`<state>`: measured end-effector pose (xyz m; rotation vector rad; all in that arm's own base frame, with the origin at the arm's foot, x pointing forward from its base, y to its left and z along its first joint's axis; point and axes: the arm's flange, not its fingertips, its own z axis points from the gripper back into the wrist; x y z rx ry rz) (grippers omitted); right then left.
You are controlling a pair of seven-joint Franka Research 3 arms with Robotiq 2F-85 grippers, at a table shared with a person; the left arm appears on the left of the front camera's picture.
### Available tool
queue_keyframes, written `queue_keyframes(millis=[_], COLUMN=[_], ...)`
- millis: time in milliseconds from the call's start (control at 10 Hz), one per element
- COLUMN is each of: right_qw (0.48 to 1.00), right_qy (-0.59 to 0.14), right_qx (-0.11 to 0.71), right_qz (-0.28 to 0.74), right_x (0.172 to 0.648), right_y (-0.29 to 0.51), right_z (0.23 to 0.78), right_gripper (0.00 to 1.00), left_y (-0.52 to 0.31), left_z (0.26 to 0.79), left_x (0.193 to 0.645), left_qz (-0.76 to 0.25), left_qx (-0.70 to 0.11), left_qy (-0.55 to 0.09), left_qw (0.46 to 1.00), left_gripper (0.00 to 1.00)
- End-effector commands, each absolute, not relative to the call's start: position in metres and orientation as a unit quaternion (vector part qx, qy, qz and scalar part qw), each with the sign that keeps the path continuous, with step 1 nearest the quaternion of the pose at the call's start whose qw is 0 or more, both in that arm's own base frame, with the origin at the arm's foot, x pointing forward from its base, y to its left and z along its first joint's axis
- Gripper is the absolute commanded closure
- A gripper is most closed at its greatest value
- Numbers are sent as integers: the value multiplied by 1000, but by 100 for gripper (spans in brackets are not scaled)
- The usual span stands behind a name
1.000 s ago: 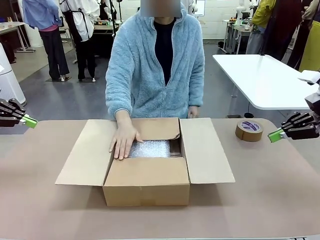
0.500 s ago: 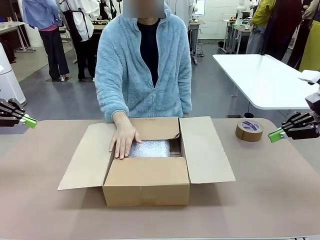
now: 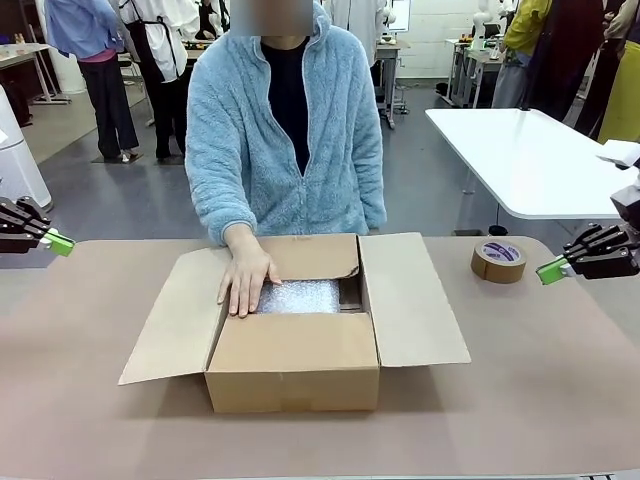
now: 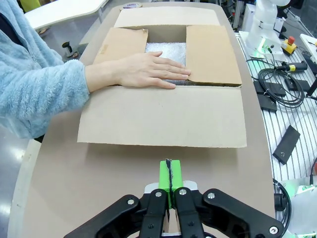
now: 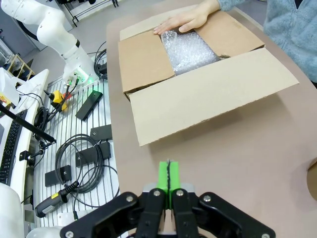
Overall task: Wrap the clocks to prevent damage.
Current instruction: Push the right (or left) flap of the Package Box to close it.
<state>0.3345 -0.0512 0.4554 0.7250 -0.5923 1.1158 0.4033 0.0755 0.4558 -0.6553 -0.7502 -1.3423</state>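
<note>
Bright, even overhead indoor light; soft shadows under the cardboard box (image 3: 292, 375) flaps, small glints on the bubble-wrap bundle (image 5: 190, 52); all views sharp, wrist views bowed at edges by wide-angle lens.

This is a robot lab in a big open room. A white robot arm (image 5: 49, 25) stands on a silver metal bench with grooves (image 5: 69, 124). Loops of black cable (image 5: 79, 153) lie on the bench, near a small yellow box with a red stop button (image 5: 55, 95). A black keyboard (image 5: 10, 144) sits at the side. Farther back, on the grey floor (image 3: 120, 190), there is a long white table (image 3: 520, 150), and mannequins in everyday clothes (image 3: 100, 60) stand around.
</note>
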Motion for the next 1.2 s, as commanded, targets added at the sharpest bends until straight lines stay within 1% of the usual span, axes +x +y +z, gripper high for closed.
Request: queue_keyframes(millis=[0,100,200,300,400,500,700,800,900,1100], right_qw=[743,746,750,743,738,737,720,711,701,692], right_qy=[-275,-271,-233,-213,-209,-218,-227,-248,-289,-306], right_qx=[335,331,324,332,330,327,315,304,289,292], right_qz=[509,510,528,541,550,550,575,584,584,586], right_x=[333,335,351,360,374,388,403,411,414,417], right_y=[-51,-51,-40,-31,-23,-16,-2,2,6,10], right_z=[455,455,436,414,399,385,351,342,336,329], right_gripper=[99,99,99,99,99,99,99,99,99,99], left_y=[76,76,76,76,76,76,76,76,76,76], left_z=[456,456,456,456,456,456,456,456,456,456], left_x=[400,400,400,400,400,400,400,400,400,400], left_qz=[-597,-597,-597,-597,-597,-597,-597,-597,-597,-597], left_qx=[-289,-289,-289,-289,-289,-289,-289,-289,-289,-289], left_qy=[-334,-334,-334,-334,-334,-334,-334,-334,-334,-334], left_qw=[670,670,670,670,670,670,670,670,670,670], left_gripper=[100,100,100,100,100,100,100,100,100,100])
